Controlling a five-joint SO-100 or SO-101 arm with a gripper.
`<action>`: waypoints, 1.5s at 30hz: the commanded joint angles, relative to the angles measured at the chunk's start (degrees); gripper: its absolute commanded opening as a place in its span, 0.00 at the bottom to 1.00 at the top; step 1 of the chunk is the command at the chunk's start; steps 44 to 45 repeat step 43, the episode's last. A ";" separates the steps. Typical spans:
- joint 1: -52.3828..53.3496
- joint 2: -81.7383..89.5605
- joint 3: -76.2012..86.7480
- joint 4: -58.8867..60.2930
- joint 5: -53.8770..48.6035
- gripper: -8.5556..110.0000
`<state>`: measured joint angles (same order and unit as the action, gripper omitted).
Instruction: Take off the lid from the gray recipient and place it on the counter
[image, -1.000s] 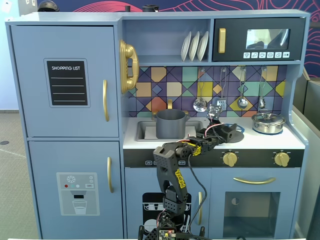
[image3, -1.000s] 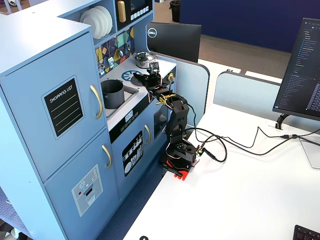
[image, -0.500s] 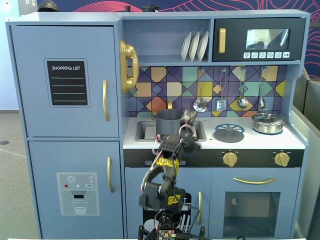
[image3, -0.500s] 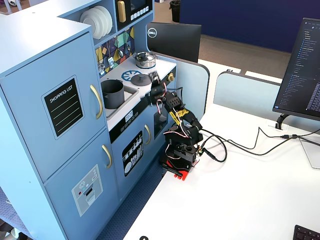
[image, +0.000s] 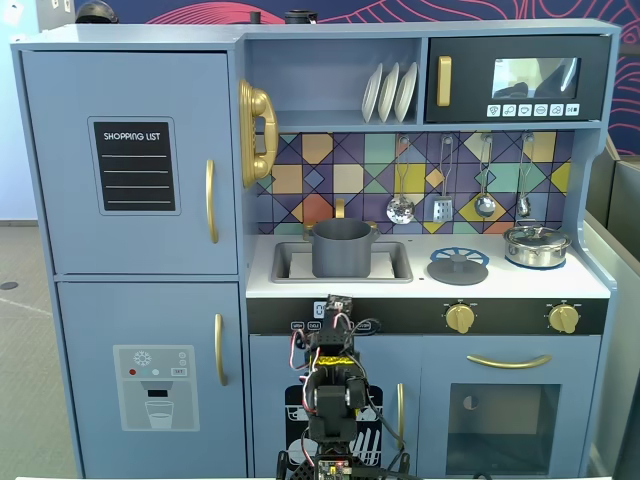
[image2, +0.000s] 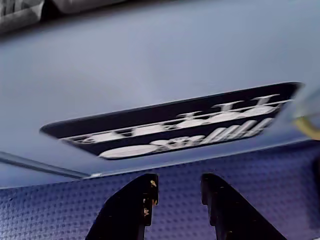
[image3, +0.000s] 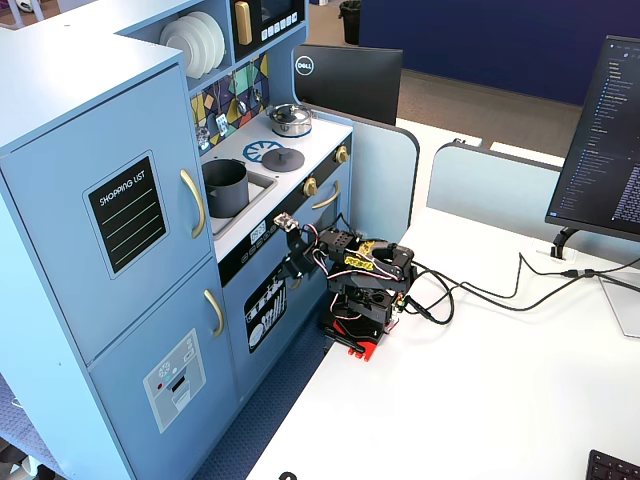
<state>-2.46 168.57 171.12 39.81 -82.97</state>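
Observation:
The dark gray pot (image: 341, 248) stands uncovered in the sink basin of the white counter (image: 420, 286). The flat gray lid (image: 457, 268) with its small knob lies on the blue burner print, to the right of the pot. Both also show in the other fixed view: pot (image3: 225, 187), lid (image3: 283, 158), counter (image3: 318, 133). My arm (image: 335, 395) is folded low in front of the kitchen's lower door, its top about level with the counter's edge. In the wrist view my gripper (image2: 179, 192) is open and empty. It faces the door's dish print (image2: 175, 125) and a blue dotted mat (image2: 60, 210).
A shiny silver pot (image: 536, 245) with its own lid stands at the counter's right end. Utensils (image: 440, 190) hang on the tiled back wall. Gold knobs (image: 460, 318) sit on the front panel. A white desk (image3: 480, 380) with cables and monitors lies behind the arm.

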 joint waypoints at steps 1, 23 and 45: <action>-3.43 0.18 0.79 2.72 1.49 0.07; 1.41 13.54 0.88 47.55 -2.02 0.09; 1.93 13.54 0.88 47.81 -3.60 0.10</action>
